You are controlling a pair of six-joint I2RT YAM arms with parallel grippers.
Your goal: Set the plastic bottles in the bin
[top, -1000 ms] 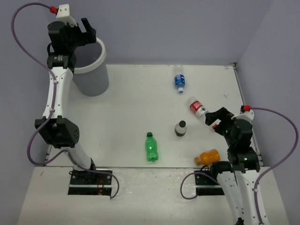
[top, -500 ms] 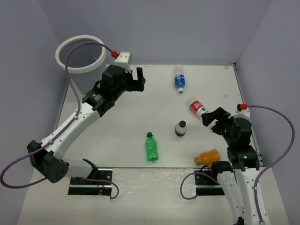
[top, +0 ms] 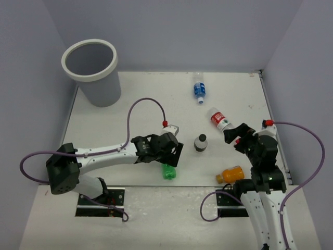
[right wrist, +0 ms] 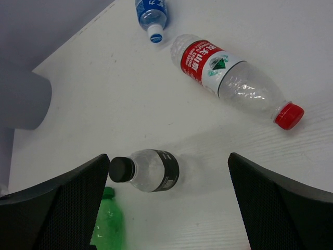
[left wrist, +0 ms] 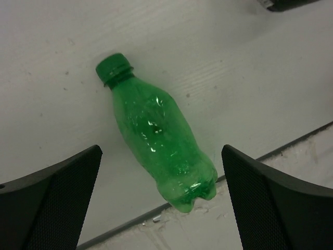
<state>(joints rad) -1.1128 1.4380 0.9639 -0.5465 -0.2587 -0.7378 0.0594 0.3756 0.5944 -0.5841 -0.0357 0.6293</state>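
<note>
From above, the green bottle [top: 168, 172] is mostly hidden. Only its lobed base shows from under the left gripper [top: 174, 155]. The left wrist view gives its whole length: translucent, waisted plastic lying flat on the matte white counter [top: 140, 114]. Its screw cap points away from the near edge and its base reaches the seam there, so the long axis runs near to far on a slight slant. The left gripper's jaws stand wide, with a textured black finger on either side of the green bottle and neither touching it. How high they hang is unclear.

Right of the green bottle and equally near, an orange bottle [top: 232, 173] lies on its side, cap end toward the green bottle. Beyond the green bottle and to its right, a small banded bottle [top: 201, 143], clear with a dark wrap, seems to stand upright.

Farther off on that side, the red-label bottle [top: 218, 119] lies diagonally. It is crinkled clear plastic, and its red cap is aimed at the right gripper [top: 235, 135], whose jaws gape wide and hold nothing.

Farther still, the blue-label bottle [top: 199, 89] lies with its cap toward the near edge. The right wrist view cuts off its far end.

Farthest from the green bottle, to the far left, stands the bin [top: 101, 89]. It is round and tapering, with a thick white rim.
</note>
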